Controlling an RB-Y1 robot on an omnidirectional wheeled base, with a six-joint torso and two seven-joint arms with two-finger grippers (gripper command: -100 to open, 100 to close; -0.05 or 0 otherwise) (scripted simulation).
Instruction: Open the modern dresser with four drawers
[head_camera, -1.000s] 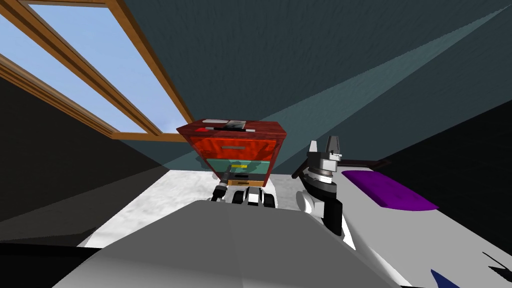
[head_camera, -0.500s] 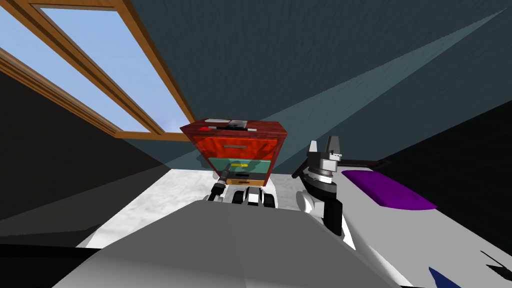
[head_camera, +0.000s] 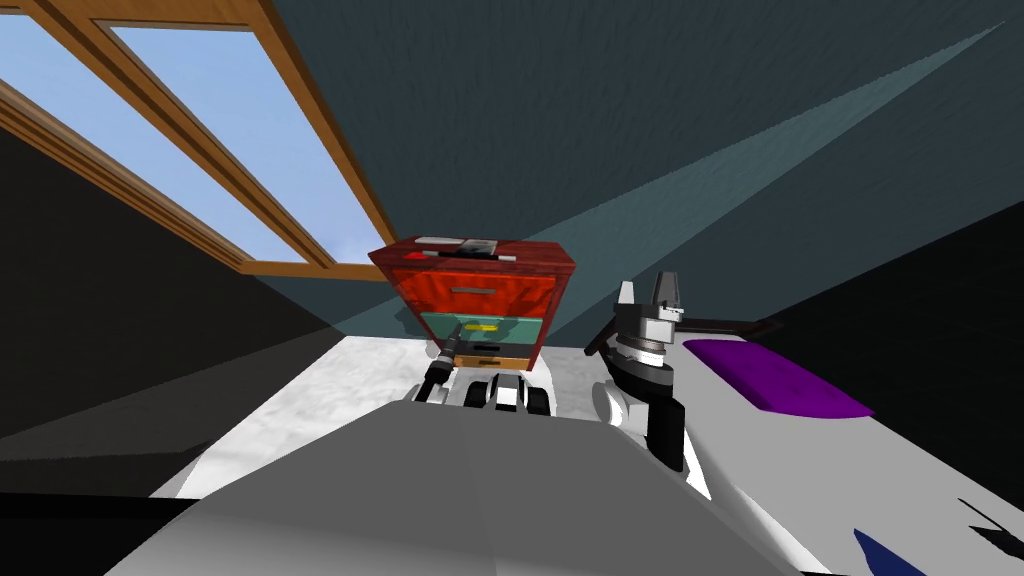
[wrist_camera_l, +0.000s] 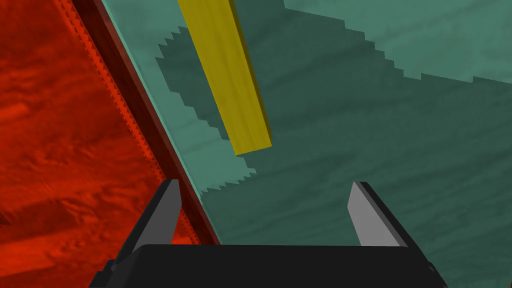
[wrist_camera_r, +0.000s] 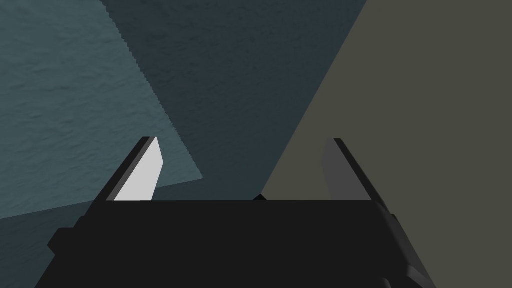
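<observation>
Slightly swung since a second ago, my head view shows the dresser (head_camera: 475, 290) ahead, with my left gripper (head_camera: 455, 338) at its teal drawer (head_camera: 480, 328). In the left wrist view my fingers stand wide. The yellow handle (wrist_camera_l: 227, 75) lies beyond them and off-centre, so I should centre on it before closing. My right gripper (wrist_camera_r: 242, 140), to the dresser's right, is spread wide and empty.

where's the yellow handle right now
Left wrist view: the yellow handle sits on the teal drawer, ahead of the open left gripper, beside the red drawer.
</observation>
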